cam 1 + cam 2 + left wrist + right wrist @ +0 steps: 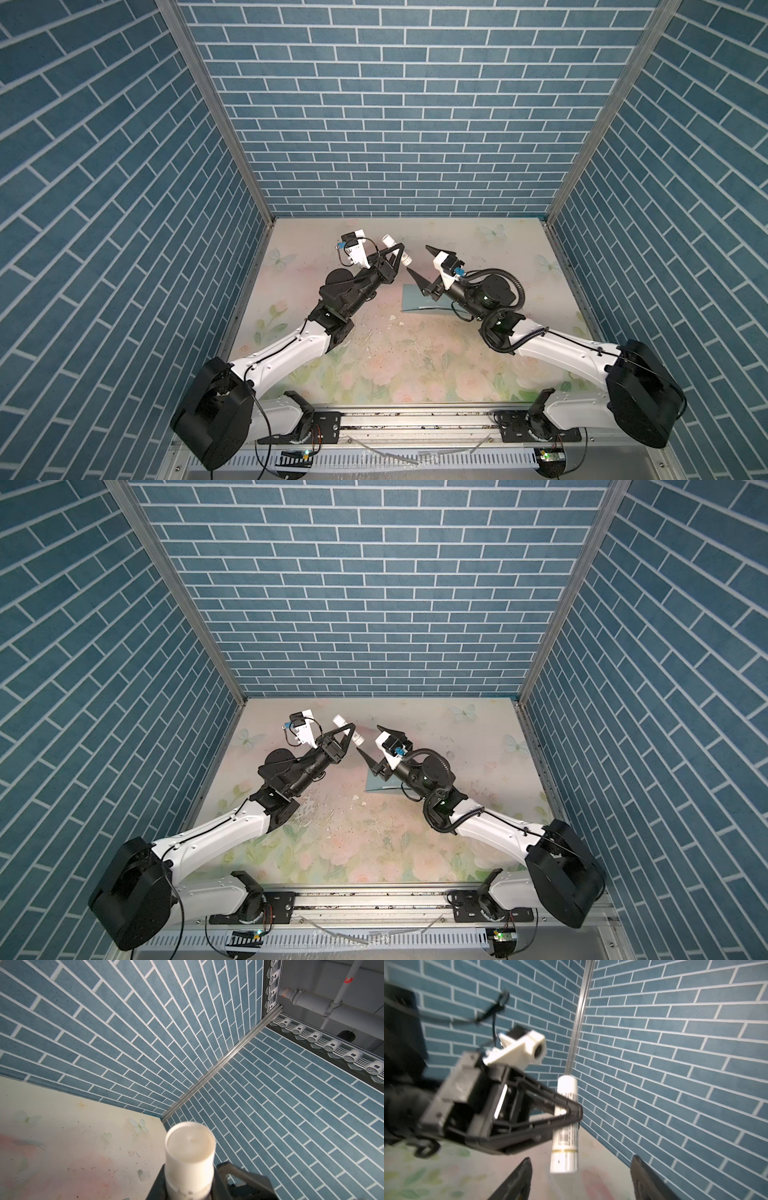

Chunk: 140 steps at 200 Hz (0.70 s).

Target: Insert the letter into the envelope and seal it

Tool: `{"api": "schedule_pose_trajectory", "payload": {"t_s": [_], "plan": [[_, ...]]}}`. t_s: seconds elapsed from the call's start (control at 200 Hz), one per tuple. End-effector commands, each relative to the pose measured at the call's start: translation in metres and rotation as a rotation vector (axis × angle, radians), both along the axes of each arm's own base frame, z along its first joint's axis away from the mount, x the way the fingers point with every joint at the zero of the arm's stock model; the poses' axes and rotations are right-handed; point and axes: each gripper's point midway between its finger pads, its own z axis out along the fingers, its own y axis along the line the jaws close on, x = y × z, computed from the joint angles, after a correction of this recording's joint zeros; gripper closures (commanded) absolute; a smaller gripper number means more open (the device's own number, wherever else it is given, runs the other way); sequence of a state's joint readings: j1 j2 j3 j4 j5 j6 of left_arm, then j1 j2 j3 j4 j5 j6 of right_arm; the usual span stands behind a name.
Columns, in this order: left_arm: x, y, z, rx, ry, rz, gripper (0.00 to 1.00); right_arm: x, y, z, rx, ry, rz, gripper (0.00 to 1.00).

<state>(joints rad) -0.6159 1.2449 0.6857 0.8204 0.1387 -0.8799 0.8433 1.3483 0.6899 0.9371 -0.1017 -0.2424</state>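
My left hand (398, 250) pinches a white cylindrical glue stick (564, 1147) across its middle and holds it in the air above the pale floral tabletop (415, 365). My right hand (581, 1180) is spread wide, with one finger on each side of the stick's lower end and neither touching it.

The grip is my main worry. Only the narrow tips of the left hand clamp a smooth round tube. If my right hand closes off-centre or pulls at an angle, I expect the stick to pivot or slide out and drop. If the ringed lower end is a cap, a stiff one would make that more likely.

The teal-blue paper envelope (419, 301) lies flat on the tabletop just under my right forearm. A low sweep of that arm could push or crease it. Its near edge looks slightly bowed, so it might catch.

I cannot find the white letter with the blue floral border in any view. It may be inside the envelope or under my arm, and I cannot say which. My right arm covers part of the envelope, so I cannot tell how its flap lies. The right wrist view is blurred, and I cannot tell whether the stick is capped.
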Motion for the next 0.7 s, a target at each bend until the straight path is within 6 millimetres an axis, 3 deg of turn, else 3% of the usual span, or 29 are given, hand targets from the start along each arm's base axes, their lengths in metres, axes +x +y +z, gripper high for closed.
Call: {"api": "schedule_pose_trajectory", "payload": {"t_s": [0.0, 0.43, 0.695], "plan": [[-0.002, 0.001, 0.007, -0.022, -0.015, -0.002, 1.00, 0.007, -0.010, 0.017, -0.048, -0.219, -0.173, 0.31], [-0.001, 0.000, 0.004, -0.024, 0.000, -0.007, 1.00, 0.003, 0.012, 0.019, -0.072, -0.298, -0.187, 0.50], [-0.001, -0.001, 0.003, -0.030, 0.005, -0.013, 1.00, 0.003, 0.021, 0.020, -0.067, -0.300, -0.174, 0.56]]}}
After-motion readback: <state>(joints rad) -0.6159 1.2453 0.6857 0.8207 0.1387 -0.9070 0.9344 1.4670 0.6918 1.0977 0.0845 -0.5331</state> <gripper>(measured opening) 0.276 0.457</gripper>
